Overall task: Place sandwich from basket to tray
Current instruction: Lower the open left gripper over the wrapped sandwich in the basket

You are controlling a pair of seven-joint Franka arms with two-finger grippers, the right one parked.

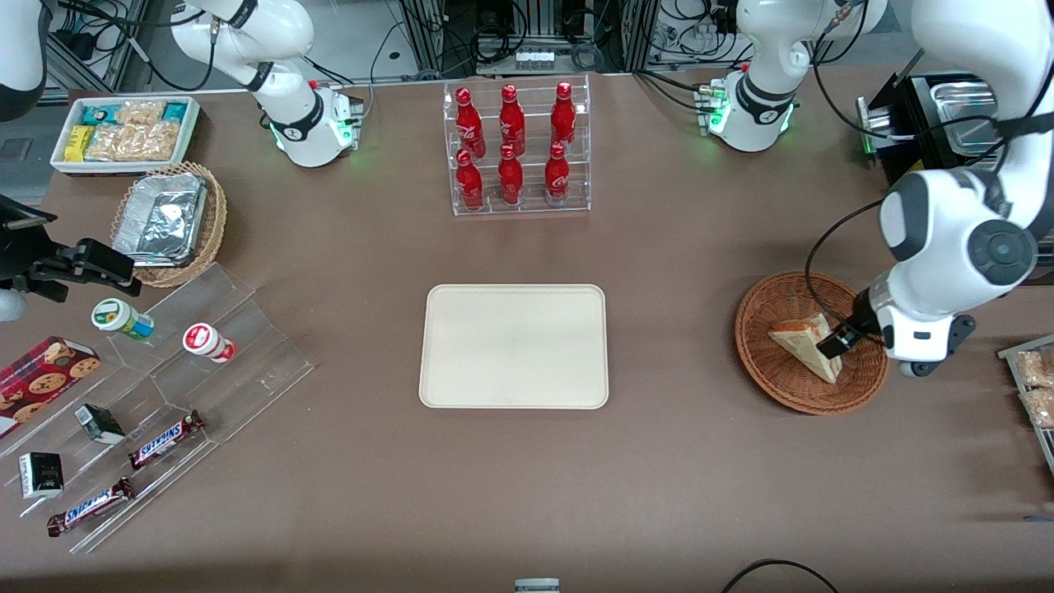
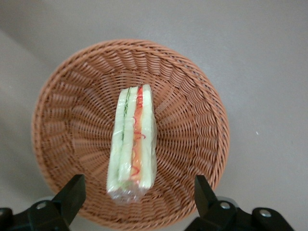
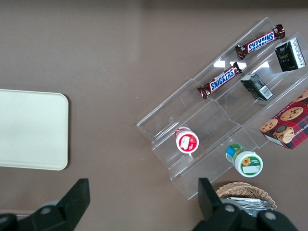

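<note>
**Open gripper poised over a wrapped sandwich in the wicker basket**

The sandwich (image 1: 807, 344) lies in the reddish-brown basket (image 1: 762, 362) toward the working arm's end of the table, well apart from the cream tray (image 1: 514, 346), which sits bare at the table's middle. The gripper (image 1: 840, 339) hangs directly above the basket with its fingers (image 2: 71, 192) spread wide, one to each side of the wedge and touching nothing. From the wrist camera the sandwich (image 2: 132, 144) shows its cut side upward: pale bread slices with green and red filling between them, under a glossy film that gathers at one end (probably a clear plastic wrap, though the sheen is all that tells it).

Judged from this, the piece is light and soft, so a hard squeeze would crush the bread and push the layers out. The film looks slippery, and the wedge narrows toward its tip. The better hold is across the two flat bread faces near the middle of its length, where the fingers already line up, closing only until the faces give slightly. The basket (image 2: 192, 120) wall slopes gently and should not hinder a straight lift.
</note>
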